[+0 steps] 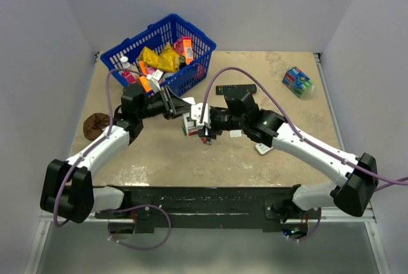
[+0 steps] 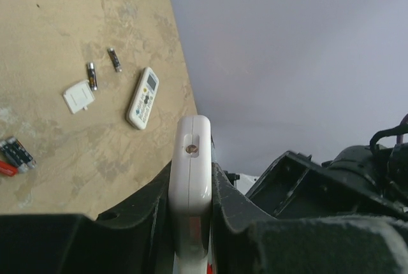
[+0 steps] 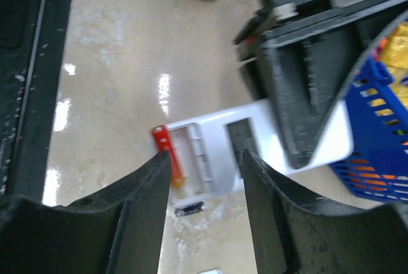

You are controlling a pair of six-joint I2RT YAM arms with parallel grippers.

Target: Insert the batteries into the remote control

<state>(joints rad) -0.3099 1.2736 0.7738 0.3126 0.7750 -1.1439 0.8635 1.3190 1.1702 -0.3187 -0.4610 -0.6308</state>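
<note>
The left claw (image 2: 191,181) is clamped on the small white rectangular plastic remote control (image 2: 190,140), its two black fingers pressing the remote's broad faces so that one end sticks out past the fingertips. The top view shows it held near the middle of the beige stone-look worktop (image 1: 159,156), just in front of the blue plastic mesh basket (image 1: 162,48) full of bright packets.

The right claw (image 3: 205,159) faces it from the other side with its fingers spread apart and gripping nothing. Through the gap between them the remote control shows its back, with the battery bay uncovered and a red strip (image 3: 164,150) at the near end. Just under that end lies what looks like a single dark battery (image 3: 190,208) on the worktop, though the blur makes this hard to confirm.

More slim dark cylindrical batteries lie loose in the left wrist view: two apart from each other (image 2: 92,75) (image 2: 115,59), and a small cluster with one red-orange cell (image 2: 6,168) at the picture's edge. Beside the pair sit a small white square cover (image 2: 79,97) and a white remote with grey buttons (image 2: 143,97).

Farther back — beyond the arms — are a long black remote (image 1: 236,88) and a green-and-blue packet (image 1: 298,81); a brown crumpled lump (image 1: 95,124) sits at the left edge.
</note>
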